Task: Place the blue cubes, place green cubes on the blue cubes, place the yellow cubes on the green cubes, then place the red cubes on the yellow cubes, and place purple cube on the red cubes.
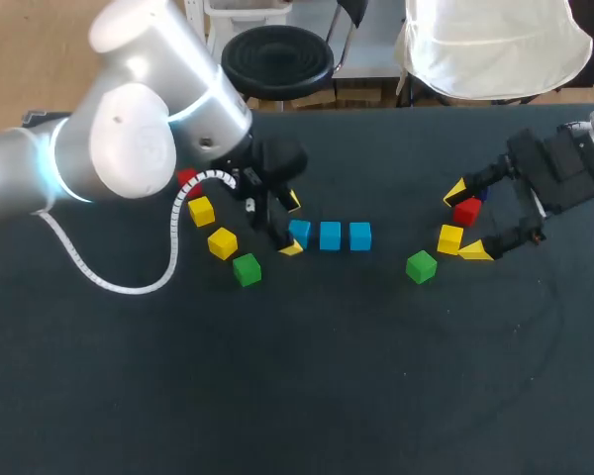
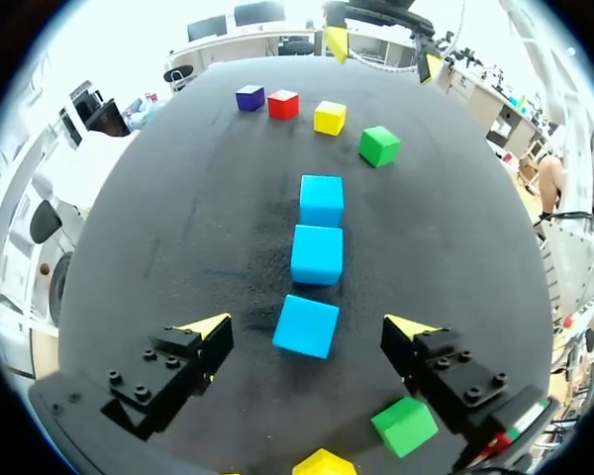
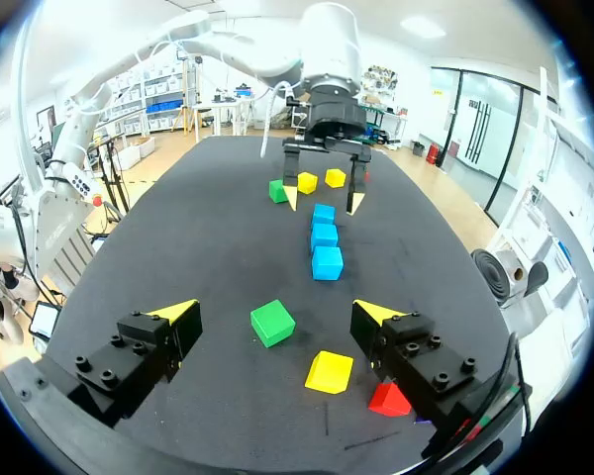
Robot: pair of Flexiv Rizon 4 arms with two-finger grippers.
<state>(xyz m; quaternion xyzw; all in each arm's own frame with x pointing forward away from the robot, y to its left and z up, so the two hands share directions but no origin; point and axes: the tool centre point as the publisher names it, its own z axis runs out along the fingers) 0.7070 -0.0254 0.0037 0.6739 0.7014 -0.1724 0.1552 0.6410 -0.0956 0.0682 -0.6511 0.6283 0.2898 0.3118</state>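
While the left gripper (image 1: 291, 226) hangs over the left end of the row of three blue cubes (image 1: 330, 236), its yellow-tipped fingers stand wide apart on either side of the end blue cube (image 2: 306, 326). There is a clear gap on each side, so they hold nothing. The three cubes lie in a line near the middle of the dark table (image 1: 307, 376), close together, with the end one turned slightly askew.

On the left side of the row sit the left green cube (image 1: 246, 269), the two left yellow cubes (image 1: 222, 242) and the left red cube (image 1: 186, 178), which is partly hidden by the left arm (image 1: 129, 129). Each rests on the table by itself.

The right gripper (image 1: 465, 223) is well apart from the row, toward the table's right side, its fingers also spread wide and empty. In the head view the right red cube (image 1: 466, 211) and the right yellow cube (image 1: 449, 238) lie between its two tips. The right green cube (image 1: 421, 266) sits near the yellow one, toward the row. In the right wrist view the green cube lies ahead of the fingers, and the yellow and red ones lie nearer, under the gripper.

The purple cube (image 2: 249, 97) shows in the left wrist view just beside the right red cube, at the far end of that group. In the head view it is mostly hidden behind the right gripper.
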